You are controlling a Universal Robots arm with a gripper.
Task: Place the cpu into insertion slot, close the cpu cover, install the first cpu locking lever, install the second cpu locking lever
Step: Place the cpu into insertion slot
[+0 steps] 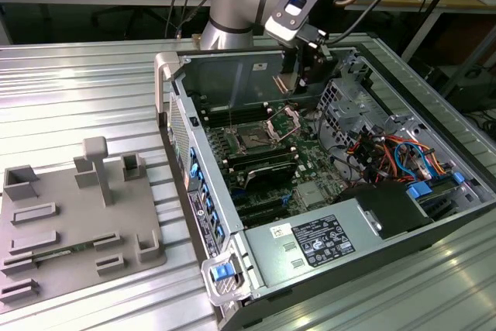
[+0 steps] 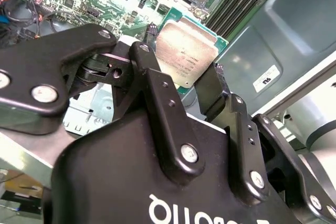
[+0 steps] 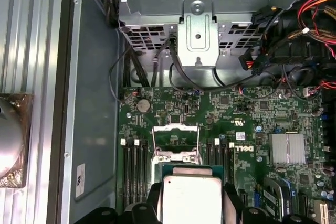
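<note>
Cpu [image 2: 186, 51], thin square silvery-tan metal plate, clamped between black gripper [image 2: 181, 64] fingers near open dark silver-rimmed insertion slot [image 1: 254, 139]; placing step apparently in hand, needing square alignment.

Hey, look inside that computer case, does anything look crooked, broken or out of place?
Nothing stands out. The gripper holds the cpu straight, by its edges, above the motherboard. The cpu cover stands raised at the edge of the bare insertion slot, as an open socket would. I see no damage or loose parts.

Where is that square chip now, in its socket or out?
Out: the gripper holds the cpu above the board; the insertion slot lies bare.
</note>
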